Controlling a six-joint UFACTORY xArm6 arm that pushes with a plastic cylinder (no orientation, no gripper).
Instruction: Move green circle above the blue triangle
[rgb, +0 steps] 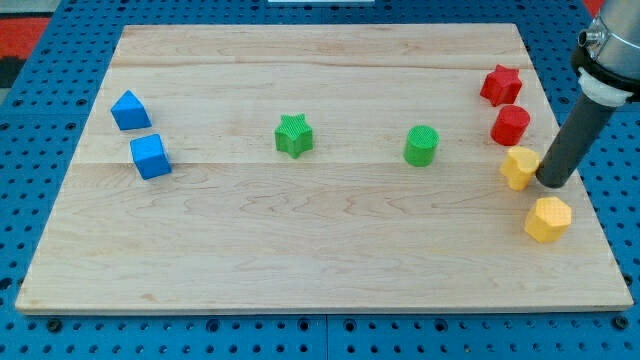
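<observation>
your arm had no hand, only a dark rod, and my tip (556, 184) touched the yellow wooden block (518, 167). the round green wooden block (422, 145) sat mid-board, far from the blue wooden triangle block (129, 110). the green star block (293, 135) stood between, so a straight push could have bumped it.

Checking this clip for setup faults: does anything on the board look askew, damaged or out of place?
Nothing stands out. My tip rests beside the upper yellow block at the view's right, far from the green circle block and the blue triangle block. All blocks sit flat on the wooden board.
</observation>
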